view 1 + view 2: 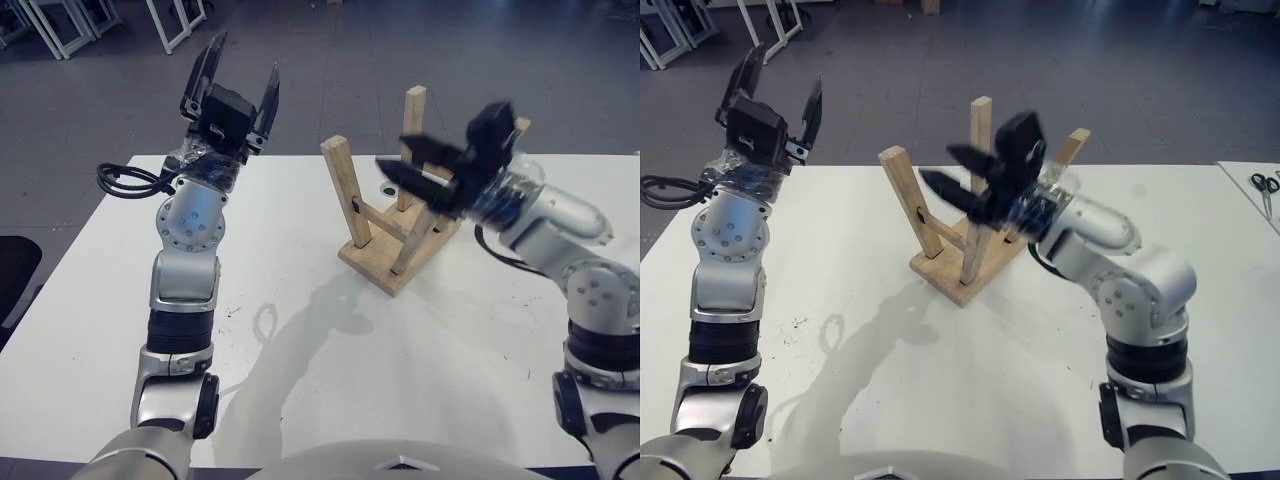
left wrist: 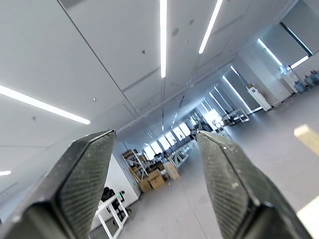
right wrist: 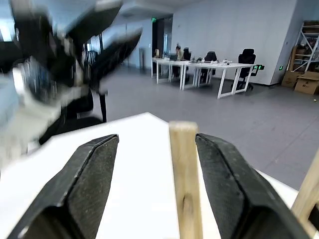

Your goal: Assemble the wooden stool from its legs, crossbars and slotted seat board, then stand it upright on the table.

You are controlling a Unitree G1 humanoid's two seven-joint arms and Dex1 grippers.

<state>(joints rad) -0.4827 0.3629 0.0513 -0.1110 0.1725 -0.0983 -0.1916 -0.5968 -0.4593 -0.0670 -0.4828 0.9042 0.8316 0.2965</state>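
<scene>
Your wooden stool (image 1: 390, 230) rests flat on the desk (image 1: 300, 350), seat board (image 1: 383, 268) down and legs up. Your right hand (image 1: 938, 165) is open, short of one leg (image 3: 185, 169), and your left hand (image 1: 247, 58) hangs open, well clear. The stool looks stiff, light and tippy, so grip the leg low, near the seat.

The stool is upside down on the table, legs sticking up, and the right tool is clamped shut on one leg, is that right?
Not quite. The right tool is open, not clamped shut: the right wrist view shows one leg beyond its open fingertips. The stool is upside down on the table, legs sticking up.
</scene>
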